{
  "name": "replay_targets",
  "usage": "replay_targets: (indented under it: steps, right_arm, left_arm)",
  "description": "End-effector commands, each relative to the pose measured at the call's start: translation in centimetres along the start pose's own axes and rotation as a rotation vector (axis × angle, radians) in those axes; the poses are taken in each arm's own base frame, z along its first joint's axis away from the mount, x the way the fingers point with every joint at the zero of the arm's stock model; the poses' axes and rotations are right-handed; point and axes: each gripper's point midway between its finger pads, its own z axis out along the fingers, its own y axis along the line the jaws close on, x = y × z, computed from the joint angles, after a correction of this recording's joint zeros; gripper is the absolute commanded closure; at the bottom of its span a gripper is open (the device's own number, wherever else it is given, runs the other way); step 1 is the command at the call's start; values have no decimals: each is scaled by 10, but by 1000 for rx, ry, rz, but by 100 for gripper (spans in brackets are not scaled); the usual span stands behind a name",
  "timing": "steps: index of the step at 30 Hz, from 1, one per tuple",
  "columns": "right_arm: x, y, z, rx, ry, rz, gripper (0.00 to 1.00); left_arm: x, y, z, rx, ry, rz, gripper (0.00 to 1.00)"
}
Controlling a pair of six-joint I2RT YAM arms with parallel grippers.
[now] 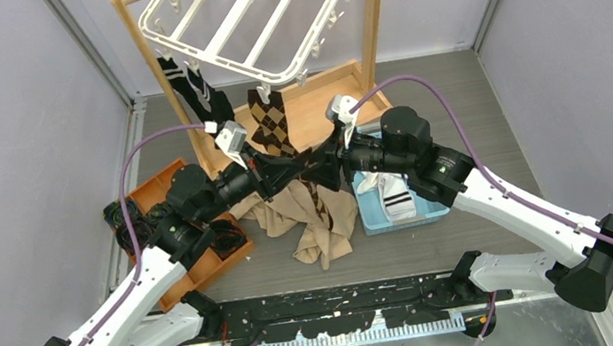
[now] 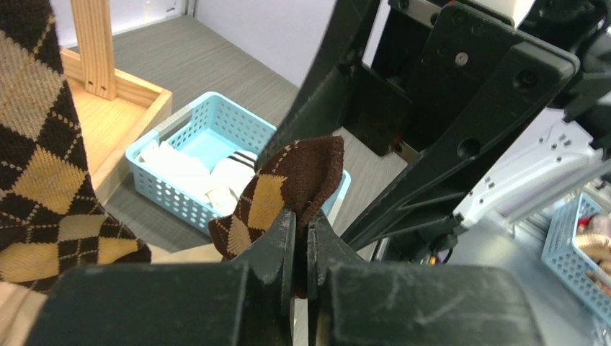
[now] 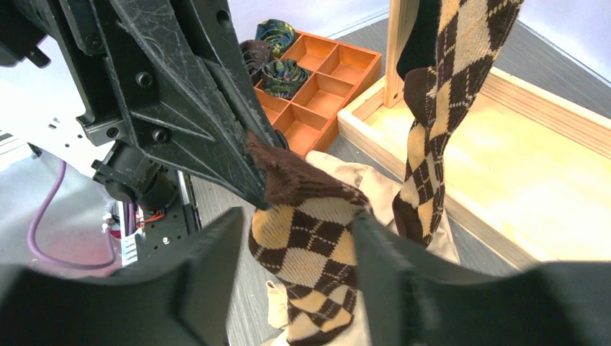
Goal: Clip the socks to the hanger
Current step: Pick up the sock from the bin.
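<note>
overhead from behind; wrist cams close, face-to-face, share argyle sock (image 2: pixel 299 173)
</note>
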Motion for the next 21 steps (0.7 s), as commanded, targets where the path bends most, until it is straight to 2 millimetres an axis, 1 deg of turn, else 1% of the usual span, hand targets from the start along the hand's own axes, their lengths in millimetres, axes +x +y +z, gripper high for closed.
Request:
replay_targets:
  steps: [1,3,5,9,13,15,17,21]
  right_arm:
    - [-36,13,-21,-35,-89,-200,25]
    - [-36,17,-25,-61,-90,-273,20]
    - [-33,22,-25,-106,-83,-345,18]
    - [-24,35,-21,-220,-59,-419,18]
    - [-27,40,-17,-262,-66,-427,20]
    - [-29,41,-17,-271,-69,-430,22]
    - [-31,44,-17,-290,-71,-428,27]
    - [-33,52,-17,-330,-76,-408,39]
  left_arm:
    - [-10,-22,-21,66,81,162,100]
    - [-3,-29,-29,103,147,188,100]
    - [1,-37,-34,148,200,197,100]
    - [8,-55,-41,257,282,186,100]
    - [11,-69,-43,354,334,164,100]
    - [10,-72,-43,374,343,155,100]
    - [10,-73,-43,381,343,150,100]
    - [10,-73,-42,377,337,145,100]
